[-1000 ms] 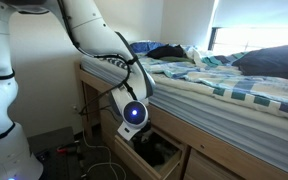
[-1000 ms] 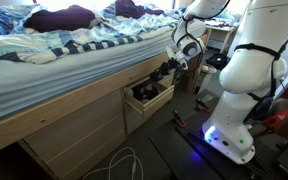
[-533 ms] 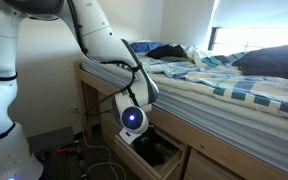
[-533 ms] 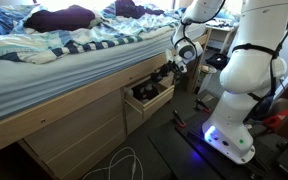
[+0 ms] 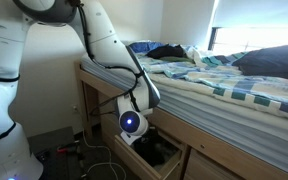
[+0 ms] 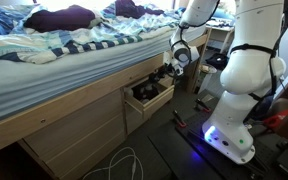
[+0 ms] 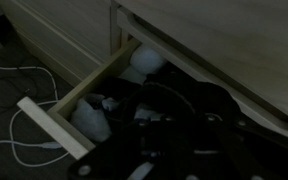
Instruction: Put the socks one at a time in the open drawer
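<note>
Here we are at the bedside, and the gripper (image 6: 165, 73) hangs low beside the bed frame (image 6: 64, 125), right over the open drawer (image 6: 152, 101). Its jaws are drawn in almost fully. There's a dark clump at the tips in an exterior view, but whether that's a sock in the grip or just shadow, I can't tell from here. Now the relation that matters: the drawer sits directly beneath and just ahead of the fingers, pulled out from the frame towards the robot. In the wrist view its pale front panel (image 7: 52, 125) is at lower left, and its length runs up and right under the frame. Inside I can make out dark fabric (image 7: 179, 105), quite likely socks already dropped in, plus a couple of pale rounded things (image 7: 144, 62). Up on the striped bedding (image 5: 234, 90) there's a dark heap (image 5: 169, 50), perhaps more socks, well away from the gripper. To my eye any release calls for a straight drop. White cables (image 7: 14, 140) trail on the floor. No labels or writing readable anywhere.
</note>
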### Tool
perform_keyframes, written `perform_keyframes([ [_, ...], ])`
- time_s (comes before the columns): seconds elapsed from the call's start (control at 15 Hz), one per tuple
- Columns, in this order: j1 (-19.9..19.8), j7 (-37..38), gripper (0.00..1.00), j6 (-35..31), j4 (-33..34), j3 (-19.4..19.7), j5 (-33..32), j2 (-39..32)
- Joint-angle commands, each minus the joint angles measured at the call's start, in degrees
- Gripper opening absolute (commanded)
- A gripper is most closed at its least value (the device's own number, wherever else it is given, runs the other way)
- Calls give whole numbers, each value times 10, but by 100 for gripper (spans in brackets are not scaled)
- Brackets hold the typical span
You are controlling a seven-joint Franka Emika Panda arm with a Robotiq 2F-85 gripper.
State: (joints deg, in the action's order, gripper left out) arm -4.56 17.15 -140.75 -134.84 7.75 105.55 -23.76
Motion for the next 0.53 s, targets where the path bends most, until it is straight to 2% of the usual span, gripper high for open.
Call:
perform_keyframes([
  [0.0,4,-16,5,-4,27,-7,36,-21],
  [0.47,6,-8,5,-9,56,-6,56,-41],
])
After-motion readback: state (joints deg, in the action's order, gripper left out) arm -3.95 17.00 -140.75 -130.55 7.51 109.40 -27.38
